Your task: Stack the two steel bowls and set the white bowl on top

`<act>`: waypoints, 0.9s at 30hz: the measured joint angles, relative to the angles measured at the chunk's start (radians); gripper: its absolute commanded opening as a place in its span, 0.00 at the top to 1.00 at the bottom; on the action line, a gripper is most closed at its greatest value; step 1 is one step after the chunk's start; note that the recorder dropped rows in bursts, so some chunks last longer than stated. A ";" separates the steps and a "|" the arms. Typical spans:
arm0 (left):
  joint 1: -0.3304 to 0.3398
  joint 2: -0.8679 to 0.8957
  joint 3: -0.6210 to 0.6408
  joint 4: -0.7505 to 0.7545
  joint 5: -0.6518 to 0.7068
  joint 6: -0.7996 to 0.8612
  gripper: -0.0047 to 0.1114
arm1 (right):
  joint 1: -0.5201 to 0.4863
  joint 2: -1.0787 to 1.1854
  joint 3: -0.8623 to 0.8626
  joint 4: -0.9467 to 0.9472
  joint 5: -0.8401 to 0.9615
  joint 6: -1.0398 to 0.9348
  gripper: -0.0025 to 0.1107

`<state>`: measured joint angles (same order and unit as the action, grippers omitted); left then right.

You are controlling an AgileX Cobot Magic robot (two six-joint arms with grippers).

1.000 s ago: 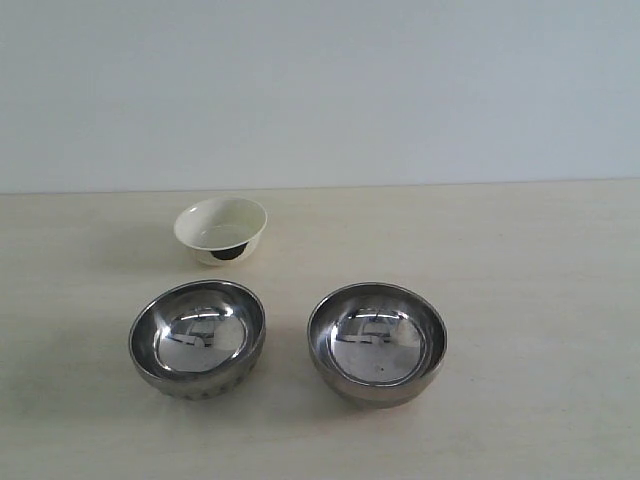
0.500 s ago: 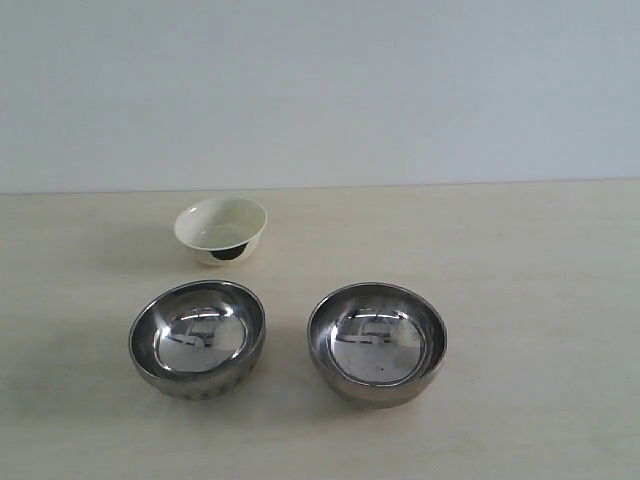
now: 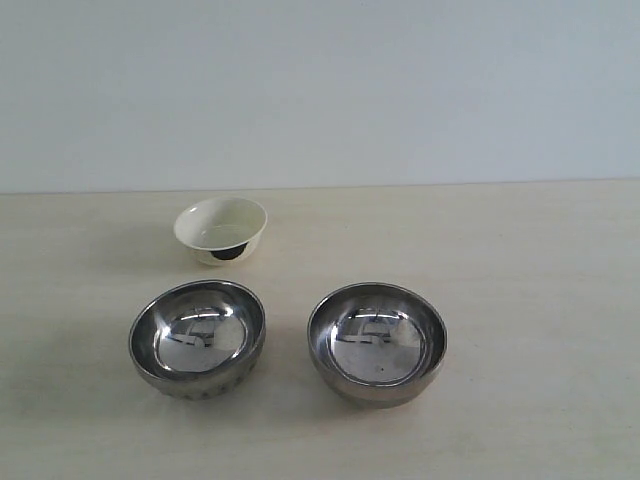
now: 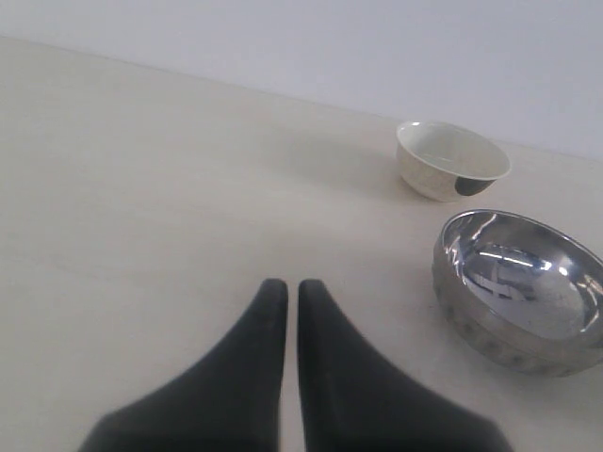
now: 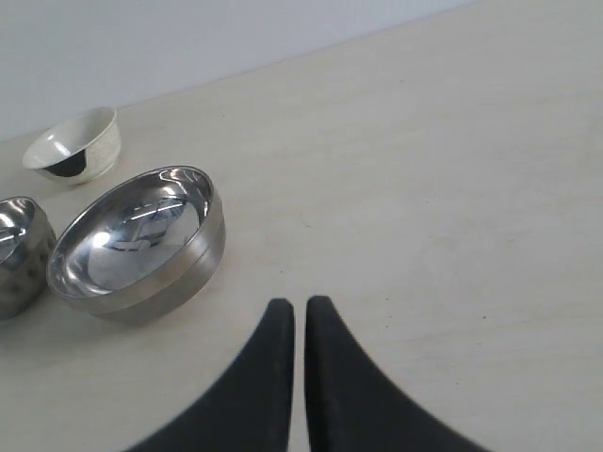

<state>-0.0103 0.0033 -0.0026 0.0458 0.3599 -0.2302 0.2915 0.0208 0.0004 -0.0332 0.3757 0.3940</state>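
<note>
Two steel bowls stand side by side on the pale table: the left steel bowl [image 3: 197, 337] [image 4: 520, 287] [image 5: 17, 254] and the right steel bowl [image 3: 377, 341] [image 5: 137, 243]. Behind the left one sits the small white bowl [image 3: 221, 229] [image 4: 450, 161] [image 5: 75, 144] with a black mark on its side. All three are upright and apart from each other. My left gripper [image 4: 286, 287] is shut and empty, off to the side of the left steel bowl. My right gripper [image 5: 299, 305] is shut and empty too, beside the right steel bowl. Neither gripper appears in the exterior view.
The pale wooden table [image 3: 520, 270] runs back to a plain light wall [image 3: 320, 90]. Nothing else stands on the table in any view.
</note>
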 measured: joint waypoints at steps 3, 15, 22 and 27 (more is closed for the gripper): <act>0.000 0.000 0.000 0.000 0.000 0.000 0.93 | 0.000 -0.002 0.000 0.000 0.000 0.000 0.98; 0.000 0.000 0.000 0.000 0.000 0.000 0.93 | 0.000 -0.014 0.000 -0.003 0.000 -0.134 0.98; 0.000 0.000 0.000 0.000 0.000 0.000 0.93 | 0.000 -0.014 0.000 -0.004 0.000 -0.256 0.98; 0.000 0.000 0.000 0.000 0.000 0.000 0.93 | 0.000 -0.014 0.000 -0.004 0.000 -0.263 0.98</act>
<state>-0.0103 0.0033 -0.0026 0.0458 0.3599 -0.2302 0.2915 0.0065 0.0004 -0.0372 0.3757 0.1312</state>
